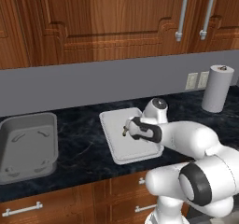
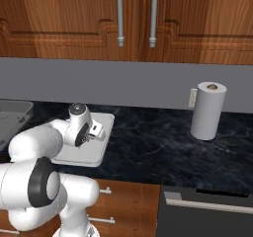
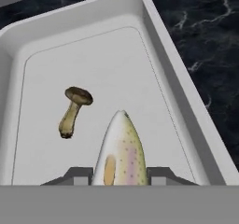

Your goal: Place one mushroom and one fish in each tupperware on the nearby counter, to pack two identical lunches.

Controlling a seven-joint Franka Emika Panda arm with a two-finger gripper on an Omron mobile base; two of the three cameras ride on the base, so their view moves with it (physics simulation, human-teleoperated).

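Black marble-look tabletop (image 1: 84, 148) is carrying everything, running under wooden wall cabinets (image 1: 93, 17) with a paper towel roll (image 1: 217, 88) standing off to the right by the wall. White arm (image 1: 186, 139) is reaching from the base out over the off-white tray (image 1: 116, 146), which is sitting just right of the deeper grey tub (image 1: 28, 146); the two are apart with bare marble between them. Grey tub is showing only faint marks on its floor, too small to name. Claw (image 1: 126, 129) is hovering above the tray's middle, jaws narrowed onto the pale fish (image 3: 120, 148), pinching it across the body so it is hanging clear of the tray floor. Hand view is showing the fish's long axis running straight away from the claw along the approach line, pointed end toward the tray's far wall, spotted pinkish flank facing the camera. Olive-brown mushroom (image 3: 73, 112) is lying inside the same tray, just left of the fish tip as the hand camera sees it, stem slanting down-left, cap toward the far wall, not touching the fish. Judging by this, the fish is being held over the tray so a release drops it beside the mushroom, completing this one lunch. Tray rim looks well clear of the fish on both sides, so an overhang seems unlikely.
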